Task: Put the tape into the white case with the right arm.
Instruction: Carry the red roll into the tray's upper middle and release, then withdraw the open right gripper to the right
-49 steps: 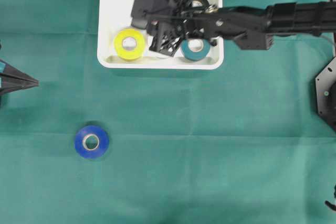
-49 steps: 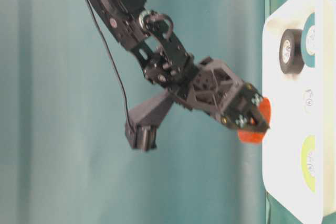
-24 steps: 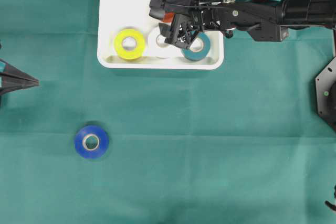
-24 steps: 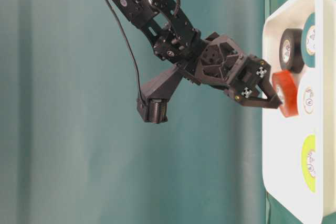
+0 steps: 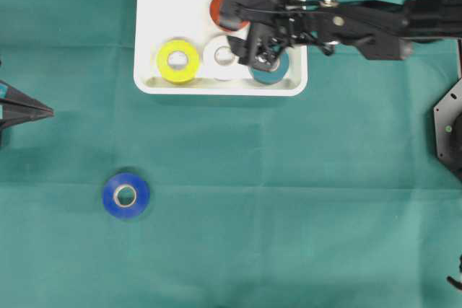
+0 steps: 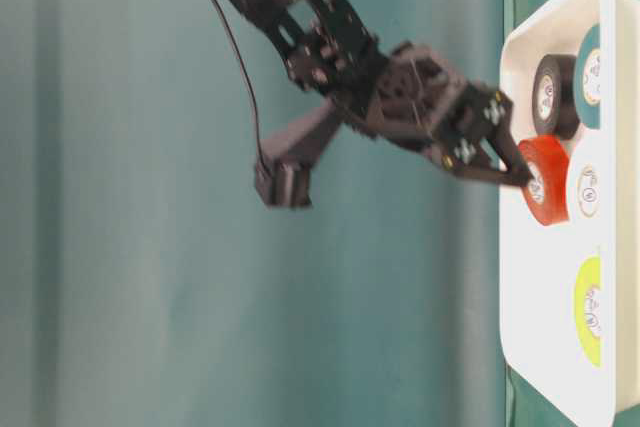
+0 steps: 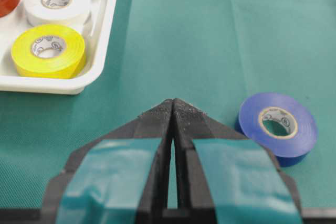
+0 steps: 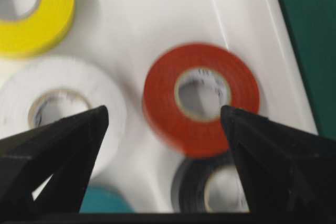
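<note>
Our bench point(image 5: 303, 207) lay under a green cloth, and on its far side sat the white case point(image 5: 148, 34). Our right arm point(image 5: 375, 25) reached in over the case from the right. Its tool point(image 8: 163, 124) stood wide open and held nothing, the red tape point(image 8: 202, 98) lying free between and below the two tips. That red roll rested inside the case, overlapping the black tape point(image 8: 210, 187) and just beside the white tape point(image 8: 63, 114). The yellow tape point(image 5: 178, 60) and the teal tape point(image 5: 271, 70) also lay in the case. Our left tool point(image 7: 172, 124) sat closed and empty at the left edge of the bench. The blue tape point(image 5: 125, 194) lay flat on the cloth, well apart from the case, so we judged that one roll was left to move.

We saw two risks from here. The red roll seemed to lean on the black one, so a tip brushing it on the way out could tip or roll it. The case was also crowded on its right side, so a blue roll dropped there might land on another and slide out over the rim.
</note>
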